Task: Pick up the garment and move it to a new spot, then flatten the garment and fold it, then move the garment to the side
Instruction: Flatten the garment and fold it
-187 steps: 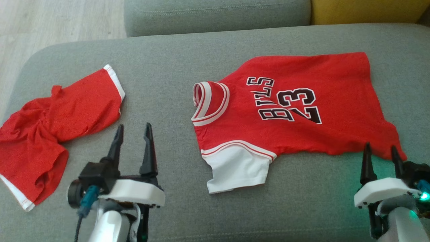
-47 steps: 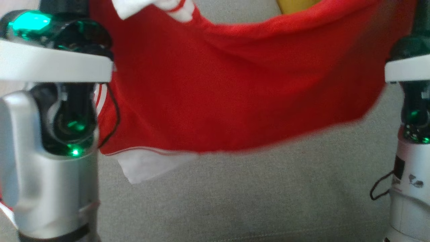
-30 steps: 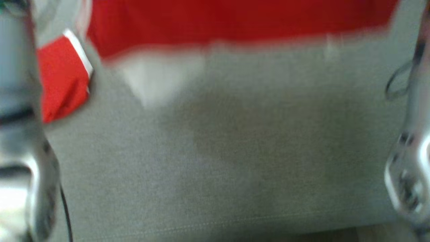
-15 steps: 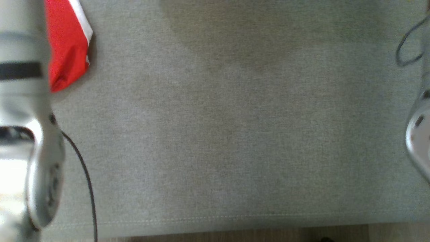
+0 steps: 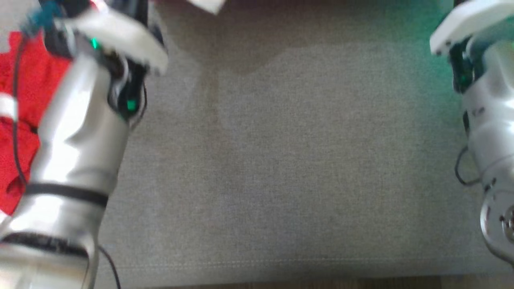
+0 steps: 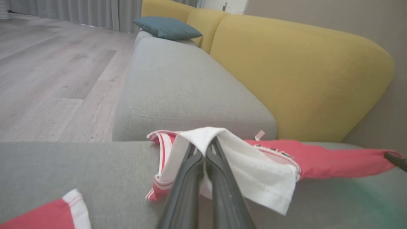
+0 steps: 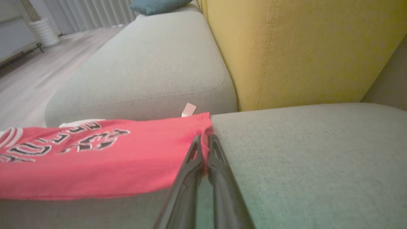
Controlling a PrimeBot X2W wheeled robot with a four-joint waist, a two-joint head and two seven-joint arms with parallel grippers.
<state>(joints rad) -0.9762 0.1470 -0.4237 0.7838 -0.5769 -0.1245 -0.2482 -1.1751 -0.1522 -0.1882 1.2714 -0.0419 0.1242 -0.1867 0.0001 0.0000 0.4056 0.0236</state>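
Observation:
The garment is a red jersey [image 7: 95, 156] with black-and-white lettering and white sleeves. It is stretched low over the grey sofa cushion [image 5: 281, 160] between both grippers. My left gripper [image 6: 203, 151] is shut on a white sleeve [image 6: 254, 171] at the collar end. My right gripper [image 7: 203, 140] is shut on the red hem corner, by a small white tag [image 7: 188, 109]. In the head view a scrap of the white sleeve [image 5: 207, 5] shows at the top edge, between my left forearm [image 5: 76, 132] and right forearm [image 5: 490, 120].
Red shorts [image 5: 20, 100] with white trim lie crumpled on the cushion's left end, behind my left forearm. A second grey cushion [image 6: 178, 82] and a yellow backrest [image 6: 295, 76] stand beyond the jersey. A teal pillow [image 6: 167, 28] lies far back, and wooden floor [image 6: 47, 73] lies to the left.
The jersey first lay flat, then hung high before the head camera. It now stretches low over the cushion farther back, with both arms reaching forward. The head view has shifted too.

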